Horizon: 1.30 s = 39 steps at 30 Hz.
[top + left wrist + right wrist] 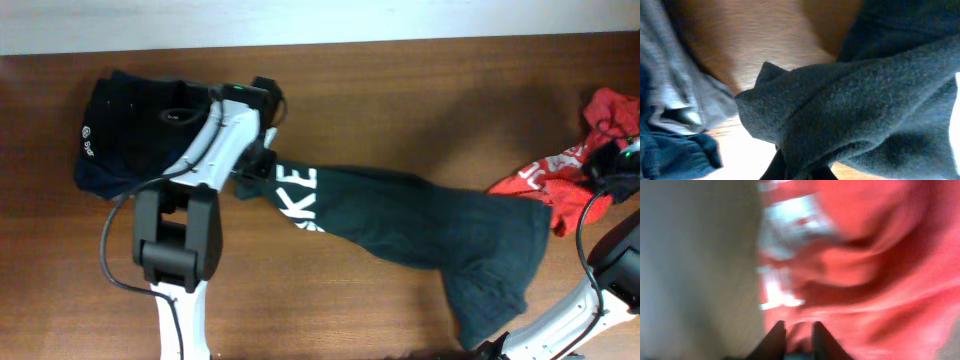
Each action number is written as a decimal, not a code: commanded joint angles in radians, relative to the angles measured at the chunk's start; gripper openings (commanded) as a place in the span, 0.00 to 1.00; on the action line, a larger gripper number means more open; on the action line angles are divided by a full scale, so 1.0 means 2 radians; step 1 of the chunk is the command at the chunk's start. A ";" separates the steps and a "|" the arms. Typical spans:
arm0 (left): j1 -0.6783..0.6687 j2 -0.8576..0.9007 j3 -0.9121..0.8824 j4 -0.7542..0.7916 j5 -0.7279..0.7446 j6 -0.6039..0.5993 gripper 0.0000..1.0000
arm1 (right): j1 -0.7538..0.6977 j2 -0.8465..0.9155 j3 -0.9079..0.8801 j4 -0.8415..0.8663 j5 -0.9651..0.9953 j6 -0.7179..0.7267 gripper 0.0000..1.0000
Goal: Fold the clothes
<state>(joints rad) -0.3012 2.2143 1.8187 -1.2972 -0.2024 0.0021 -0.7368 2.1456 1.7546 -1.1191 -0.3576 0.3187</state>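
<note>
While my left hand (249, 174) pinches the dark green shirt (420, 215), presumably to spread it, right hand (796, 332) at red garment (880, 280): grip indeterminate.

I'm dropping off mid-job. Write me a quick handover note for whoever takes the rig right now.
Left tool: shut on one end of the dark green fabric garment with white lettering, which lies stretched out and rumpled across the brown wooden table.
Right tool: fingers still partly open, closing over the red fabric garment with white print, bunched at the right edge. That view is blurred.
Dark navy fabric garment: a heap at the far left.
Done: no neat fold visible.
Left: flatten and fold the green garment, then the red; check the navy one.
</note>
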 commanded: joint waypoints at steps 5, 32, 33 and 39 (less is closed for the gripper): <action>0.006 -0.020 0.009 0.019 0.014 0.004 0.00 | 0.012 -0.011 -0.137 0.093 0.028 0.061 0.12; 0.046 -0.026 0.010 -0.011 0.014 -0.005 0.00 | -0.052 -0.012 0.027 -0.083 -0.026 0.003 0.04; 0.046 -0.026 0.010 -0.011 0.014 -0.005 0.00 | -0.045 -0.012 0.020 -0.085 -0.026 0.003 0.04; 0.046 -0.026 0.011 -0.011 0.025 -0.005 0.00 | -0.012 -0.012 -0.063 -0.064 0.170 0.085 0.04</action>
<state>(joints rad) -0.2119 2.2086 1.8236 -1.3170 -0.1715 0.0021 -0.7528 2.1239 1.7069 -1.2781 -0.3077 0.3687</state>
